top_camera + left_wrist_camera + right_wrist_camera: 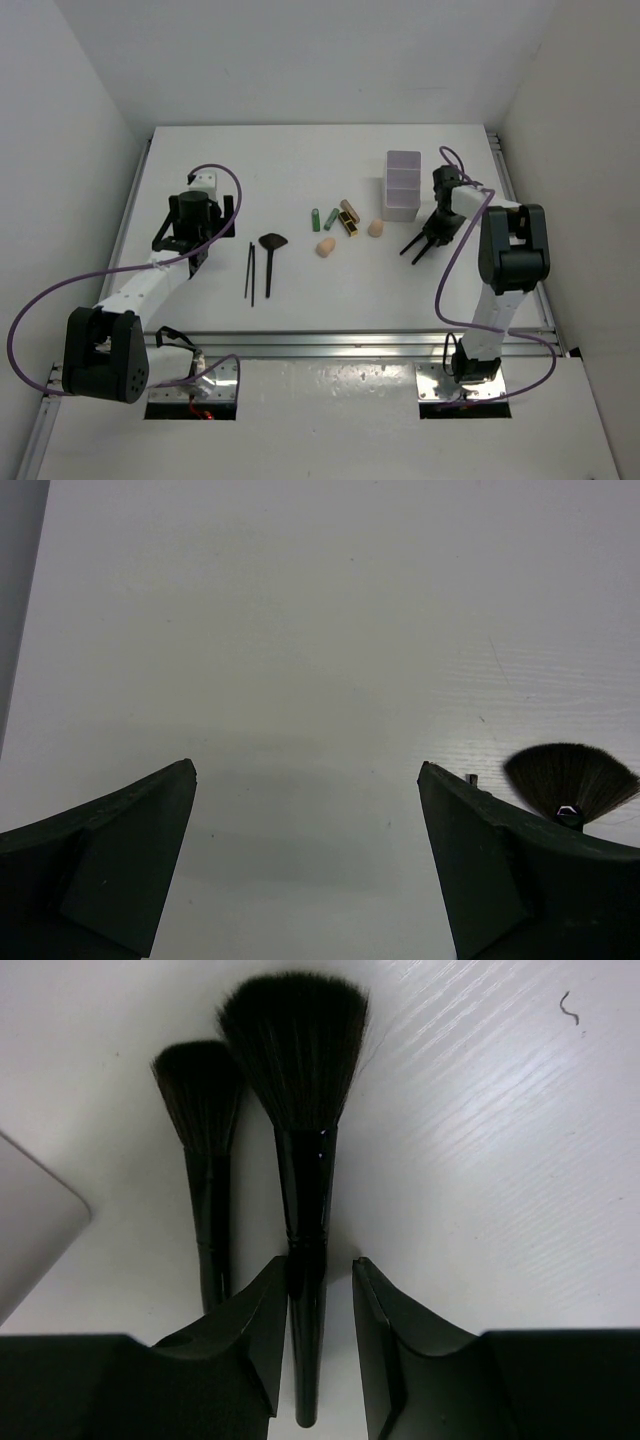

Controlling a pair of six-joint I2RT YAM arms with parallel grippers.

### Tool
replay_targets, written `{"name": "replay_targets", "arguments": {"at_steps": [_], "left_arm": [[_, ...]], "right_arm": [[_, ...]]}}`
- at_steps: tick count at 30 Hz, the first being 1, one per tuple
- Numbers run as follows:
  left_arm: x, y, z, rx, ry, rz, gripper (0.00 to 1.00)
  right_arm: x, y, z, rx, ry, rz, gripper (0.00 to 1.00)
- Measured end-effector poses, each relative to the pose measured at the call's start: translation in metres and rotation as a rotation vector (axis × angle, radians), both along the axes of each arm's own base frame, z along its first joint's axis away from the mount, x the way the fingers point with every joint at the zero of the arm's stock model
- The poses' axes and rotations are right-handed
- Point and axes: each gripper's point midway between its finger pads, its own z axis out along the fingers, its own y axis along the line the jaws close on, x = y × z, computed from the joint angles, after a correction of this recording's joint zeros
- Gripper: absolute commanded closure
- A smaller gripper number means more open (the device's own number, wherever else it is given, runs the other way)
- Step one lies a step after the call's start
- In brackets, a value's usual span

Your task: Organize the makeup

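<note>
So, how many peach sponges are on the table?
2. One peach sponge lies in front of the green tubes; the other sponge lies left of the white box's near end. Neither wrist view shows more.

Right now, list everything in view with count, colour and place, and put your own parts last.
table: one, white, under everything
box: one, white, three compartments, far right
fan brush: one, black, left of centre
thin sticks: two, black, just left of the fan brush
green tubes: two, centre
tan tube: one, right of the green ones
black-gold tube: one, beside the tan one
sponges: two, peach, one nearer than the tubes, one by the box
round brushes: two, black, side by side at the right gripper
left gripper: black, open, over bare table
right gripper: black, open, straddling the larger brush's handle
</note>
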Motion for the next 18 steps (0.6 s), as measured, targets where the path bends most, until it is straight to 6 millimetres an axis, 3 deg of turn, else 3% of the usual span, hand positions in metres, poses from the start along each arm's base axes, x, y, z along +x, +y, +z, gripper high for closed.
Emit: {"name": "replay_targets", "arguments": {"at_steps": [8,13,18], "left_arm": [[0.000,0.000,0.000,0.000,0.000,0.000,0.00],[0.000,0.000,0.000,0.000,0.000,0.001,0.00],[-0.001,0.001,0.000,0.003,0.003,0.004,0.00]], "right_arm": [[-0.002,-0.022,-0.001,0.013,0.017,-0.001,0.66],[0.002,-0.026,-0.002,0.053,0.013,0.016,0.98],[0.000,-0.029,-0.001,0.055,0.000,0.035,1.00]]}}
